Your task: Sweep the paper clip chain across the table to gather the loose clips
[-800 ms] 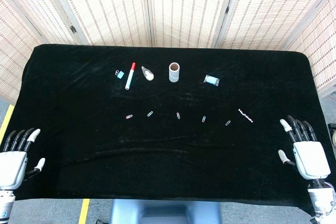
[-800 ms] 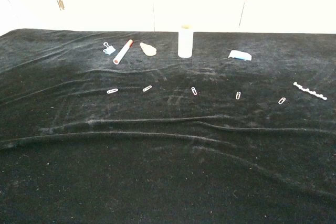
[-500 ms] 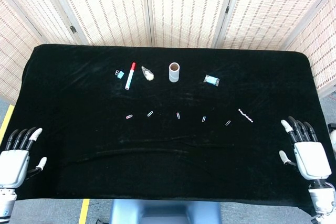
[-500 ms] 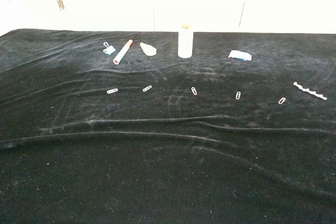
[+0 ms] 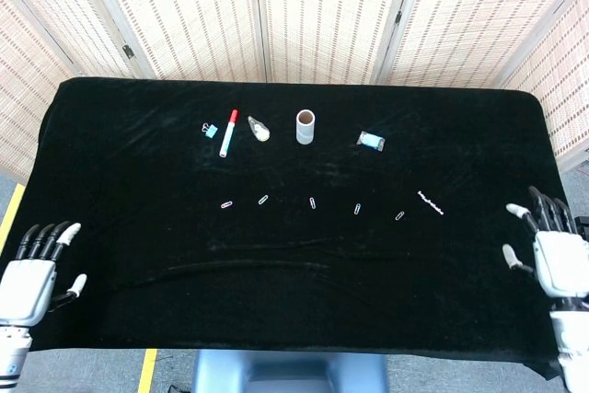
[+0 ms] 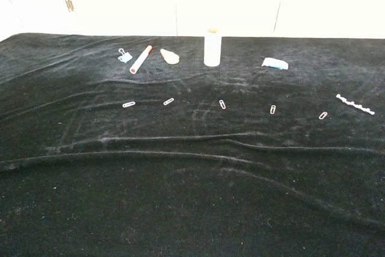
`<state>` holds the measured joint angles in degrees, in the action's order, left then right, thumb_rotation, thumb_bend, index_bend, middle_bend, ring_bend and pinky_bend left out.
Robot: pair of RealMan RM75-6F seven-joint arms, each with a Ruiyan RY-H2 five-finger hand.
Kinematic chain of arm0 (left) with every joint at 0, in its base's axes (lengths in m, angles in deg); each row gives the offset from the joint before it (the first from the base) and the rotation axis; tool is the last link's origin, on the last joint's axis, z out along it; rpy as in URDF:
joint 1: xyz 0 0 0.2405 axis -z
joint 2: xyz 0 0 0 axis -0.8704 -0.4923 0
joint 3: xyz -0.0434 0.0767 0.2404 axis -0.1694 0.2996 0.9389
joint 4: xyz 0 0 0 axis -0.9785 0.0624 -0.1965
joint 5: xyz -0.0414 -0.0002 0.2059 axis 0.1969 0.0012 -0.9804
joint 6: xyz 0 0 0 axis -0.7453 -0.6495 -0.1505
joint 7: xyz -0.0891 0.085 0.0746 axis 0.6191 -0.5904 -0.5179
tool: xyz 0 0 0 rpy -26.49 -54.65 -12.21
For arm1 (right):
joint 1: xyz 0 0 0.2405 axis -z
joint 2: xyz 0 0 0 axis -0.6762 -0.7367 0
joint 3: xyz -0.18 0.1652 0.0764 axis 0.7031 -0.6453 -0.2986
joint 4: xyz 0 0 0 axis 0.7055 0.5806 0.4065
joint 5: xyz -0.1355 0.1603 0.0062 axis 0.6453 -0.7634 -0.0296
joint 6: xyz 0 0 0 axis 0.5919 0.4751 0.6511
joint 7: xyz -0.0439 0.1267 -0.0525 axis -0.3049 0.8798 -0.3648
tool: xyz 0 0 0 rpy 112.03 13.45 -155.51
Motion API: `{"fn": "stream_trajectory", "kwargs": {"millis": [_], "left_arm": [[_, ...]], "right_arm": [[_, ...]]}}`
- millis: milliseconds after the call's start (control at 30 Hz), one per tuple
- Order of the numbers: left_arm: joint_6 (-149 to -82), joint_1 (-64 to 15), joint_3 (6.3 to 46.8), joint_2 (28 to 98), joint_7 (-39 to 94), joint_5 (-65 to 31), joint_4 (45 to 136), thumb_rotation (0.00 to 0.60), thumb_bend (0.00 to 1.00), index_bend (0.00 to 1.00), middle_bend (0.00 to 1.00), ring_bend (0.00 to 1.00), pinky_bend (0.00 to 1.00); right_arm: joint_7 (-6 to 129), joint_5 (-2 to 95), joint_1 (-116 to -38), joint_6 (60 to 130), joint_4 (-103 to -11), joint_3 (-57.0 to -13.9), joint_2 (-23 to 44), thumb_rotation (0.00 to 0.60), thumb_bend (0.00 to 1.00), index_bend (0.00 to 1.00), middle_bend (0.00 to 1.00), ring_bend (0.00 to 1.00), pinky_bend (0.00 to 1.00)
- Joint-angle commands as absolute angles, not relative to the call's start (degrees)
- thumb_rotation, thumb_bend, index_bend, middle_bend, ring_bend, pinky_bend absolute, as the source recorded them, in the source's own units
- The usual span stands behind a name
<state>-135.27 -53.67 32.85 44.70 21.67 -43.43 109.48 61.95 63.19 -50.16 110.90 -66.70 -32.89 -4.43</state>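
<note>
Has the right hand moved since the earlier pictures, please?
Yes. The right hand has drifted rightward, away from the paper clip chain, toward the table's right edge.

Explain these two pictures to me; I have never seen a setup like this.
Both pictures come from cameras on a two-armed robot at a table with a black cloth. The head view looks down from above; the chest view looks across the table from low down. In the head view the left robot hand and right robot hand hover above the table's near corners, fingers apart, holding nothing. On the cloth lie a row of loose paper clips and, at its right end, a paper clip chain. Behind them lie a blue binder clip, a red-capped marker, a cardboard tube and a small blue object.
</note>
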Motion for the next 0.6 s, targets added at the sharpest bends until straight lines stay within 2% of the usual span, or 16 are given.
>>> {"fn": "stream_trajectory", "kwargs": {"millis": [33, 200, 400, 600], "left_arm": [[-135.9, -54.1, 32.7, 44.2, 22.4, -43.1, 109.5, 0.600, 0.38, 0.00, 0.11, 0.10, 0.07], [-136.7, -54.8, 32.9, 43.0, 25.6, -43.1, 109.5, 0.600, 0.38, 0.00, 0.11, 0.10, 0.07], [-137.0, -55.2, 33.0, 41.7, 29.6, -43.2, 108.9, 0.600, 0.38, 0.00, 0.11, 0.10, 0.07], [-136.7, -55.3, 33.0, 40.4, 34.0, -43.1, 108.0, 0.600, 0.38, 0.01, 0.11, 0.12, 0.07]], "right_arm": [[64.4, 56.9, -54.3, 101.9, -66.6, -35.3, -2.5, 0.600, 0.37, 0.26, 0.00, 0.00, 0.00], [57.8, 48.6, -58.7, 96.0, -66.1, -38.2, 0.8, 0.600, 0.37, 0.33, 0.00, 0.00, 0.00], [48.2, 40.6, -63.2, 93.4, -65.0, -40.4, 5.2, 0.600, 0.37, 0.33, 0.00, 0.00, 0.00], [43.1, 34.4, -67.0, 91.0, -59.6, -41.5, 11.0, 0.600, 0.37, 0.33, 0.00, 0.00, 0.00]]}}
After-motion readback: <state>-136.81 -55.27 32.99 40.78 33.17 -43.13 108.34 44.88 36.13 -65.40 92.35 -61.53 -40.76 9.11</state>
